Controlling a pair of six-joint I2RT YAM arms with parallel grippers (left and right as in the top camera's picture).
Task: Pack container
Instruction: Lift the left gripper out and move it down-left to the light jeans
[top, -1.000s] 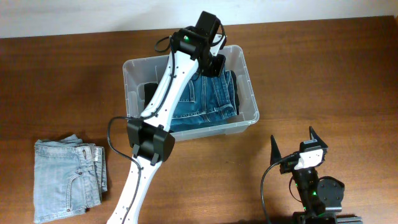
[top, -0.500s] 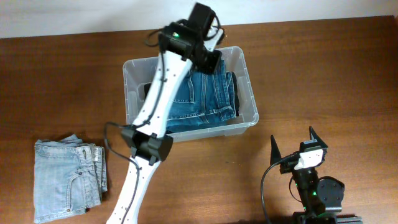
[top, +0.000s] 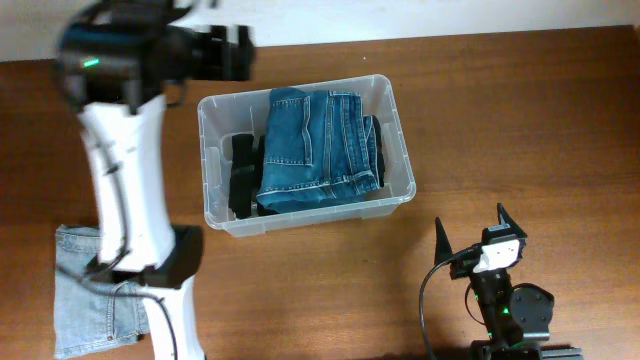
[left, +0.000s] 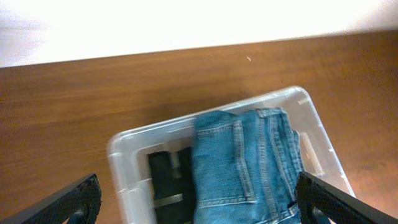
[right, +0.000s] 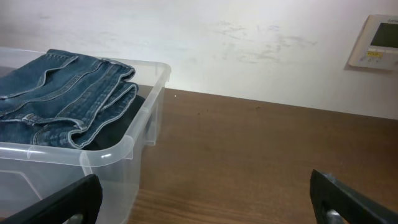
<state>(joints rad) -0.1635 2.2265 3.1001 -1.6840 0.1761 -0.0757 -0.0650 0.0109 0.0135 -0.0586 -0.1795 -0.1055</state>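
Right wrist view: right gripper (right: 205, 180) at the bottom edge, fingers spread wide with nothing between them; container (right: 124, 148) corner at lower left, apart from it.
Left wrist view: left gripper (left: 198, 180), fingers in the two bottom corners, spread wide and empty, above the container (left: 118, 140).
Container: upper middle of the overhead frame (top: 402, 150), standing on the table, touched by neither gripper.
Jeans: folded blue pair (top: 315, 145) inside the container, filling its middle and right; from the right wrist the top fold shows above the rim.
Dark cloth: black piece (top: 243, 180) in the container's left part, partly under the jeans.
Overhead only: pale jeans (top: 75, 290) folded at lower left on the table, partly hidden by the white left arm (top: 125, 170); left gripper blurred at upper left; right gripper (top: 470, 215) at lower right.
Right wrist only: wall panel (right: 376, 40) at upper right.
Table: brown wood grain (top: 520, 110).
Wall: white, scuffed (right: 249, 37), behind the table's far edge.
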